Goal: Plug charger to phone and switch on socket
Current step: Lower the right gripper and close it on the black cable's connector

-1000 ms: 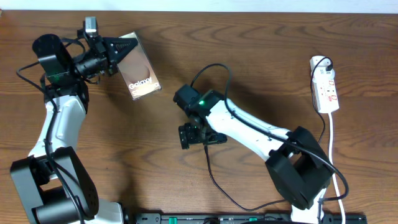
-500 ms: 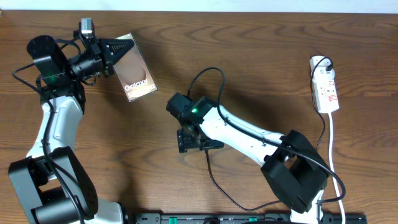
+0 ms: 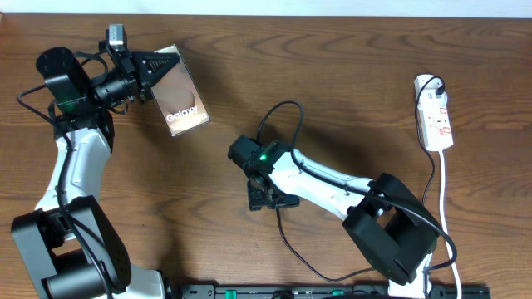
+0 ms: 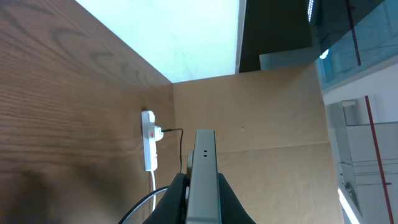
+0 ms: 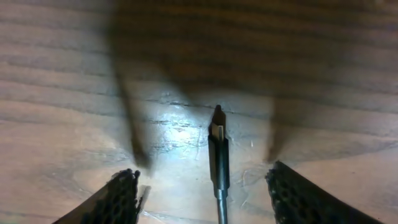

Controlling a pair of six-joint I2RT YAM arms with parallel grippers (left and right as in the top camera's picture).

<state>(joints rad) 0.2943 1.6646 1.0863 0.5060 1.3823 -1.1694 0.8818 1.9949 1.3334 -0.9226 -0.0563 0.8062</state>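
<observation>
Right wrist view shows the charger (image 5: pixel 217 155) tip lying flat on the surface (image 5: pixel 62 56), squarely between the right fingers (image 5: pixel 121 196). They stand apart and clear of it, and its long axis runs straight away from the wrist. Farther off, overhead, the left fingers (image 3: pixel 158 62) are clamped on the phone (image 3: pixel 183 104) at far left, with the socket (image 3: pixel 435 116) well apart at right. Since a second ago the right arm has slid toward the front edge and its fingers have narrowed.

Bare table (image 5: pixel 74 81) flanks the charger (image 5: pixel 219 155) inside right pincer (image 5: pixel 204 175).
</observation>
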